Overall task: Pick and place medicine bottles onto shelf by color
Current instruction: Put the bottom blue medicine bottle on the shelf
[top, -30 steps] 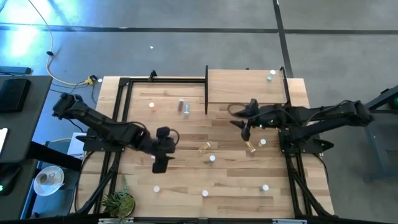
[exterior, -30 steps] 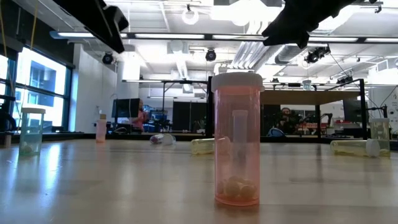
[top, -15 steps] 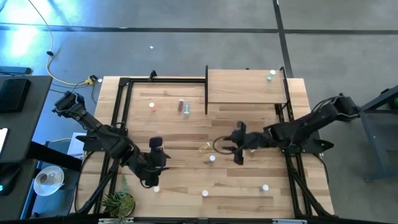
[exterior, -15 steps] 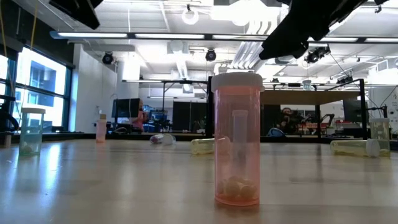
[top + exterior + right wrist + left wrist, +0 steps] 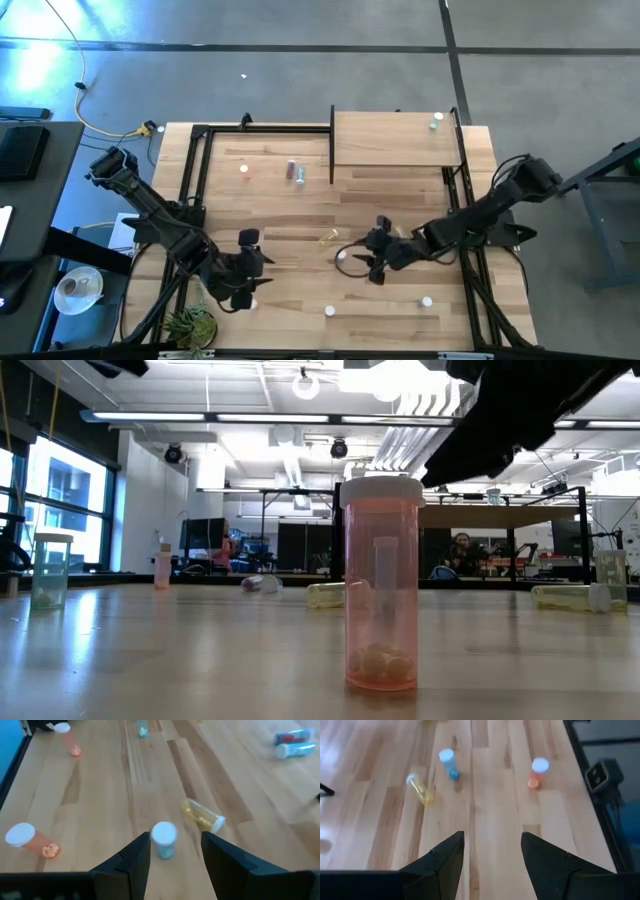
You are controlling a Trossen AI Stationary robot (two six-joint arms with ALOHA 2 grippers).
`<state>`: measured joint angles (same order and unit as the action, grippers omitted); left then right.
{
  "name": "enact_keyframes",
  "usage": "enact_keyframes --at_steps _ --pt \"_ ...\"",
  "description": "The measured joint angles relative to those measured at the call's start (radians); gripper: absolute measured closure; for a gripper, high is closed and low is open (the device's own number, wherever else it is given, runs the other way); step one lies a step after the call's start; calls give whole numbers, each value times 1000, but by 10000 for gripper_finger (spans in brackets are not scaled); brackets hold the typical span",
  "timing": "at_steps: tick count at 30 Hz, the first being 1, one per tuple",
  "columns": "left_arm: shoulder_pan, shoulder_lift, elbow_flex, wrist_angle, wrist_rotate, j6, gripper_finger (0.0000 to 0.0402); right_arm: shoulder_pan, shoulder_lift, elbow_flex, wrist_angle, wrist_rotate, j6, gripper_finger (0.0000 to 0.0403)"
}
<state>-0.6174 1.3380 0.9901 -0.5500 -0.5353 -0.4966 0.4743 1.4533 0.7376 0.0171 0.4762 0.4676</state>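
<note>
My right gripper (image 5: 362,262) (image 5: 172,837) is open and low over the table's middle. A blue medicine bottle (image 5: 163,840) (image 5: 341,256) with a white cap stands upright just ahead of its fingertips, apart from both. A yellow bottle (image 5: 202,816) lies on its side beyond it. My left gripper (image 5: 250,288) (image 5: 492,837) is open near the near-left part of the table, with nothing between its fingers. Its view shows a blue bottle (image 5: 449,762), a lying yellow one (image 5: 420,789) and an orange one (image 5: 536,772). The shelf (image 5: 395,140) stands at the far right with a green bottle (image 5: 437,122) on it.
An orange bottle (image 5: 380,585) stands near the front edge, and another (image 5: 427,301) stands to its right. A red and a blue bottle (image 5: 295,171) lie at the far middle. A green bottle (image 5: 50,570) stands at the left. A small plant (image 5: 190,325) sits at the near-left corner.
My right gripper has swung from beside the shelf toward the table's near edge and left, sinking down to the upright blue bottle. My left gripper has swung toward the near edge. No bottle has moved.
</note>
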Motion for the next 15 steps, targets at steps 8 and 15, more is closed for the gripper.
enact_keyframes --at_steps 8,15 --pt "-6 0 -16 70 -21 2 215 25 121 0 51 27 54 236" --pt "15 0 -16 83 -28 12 215 26 214 1 115 44 56 236"
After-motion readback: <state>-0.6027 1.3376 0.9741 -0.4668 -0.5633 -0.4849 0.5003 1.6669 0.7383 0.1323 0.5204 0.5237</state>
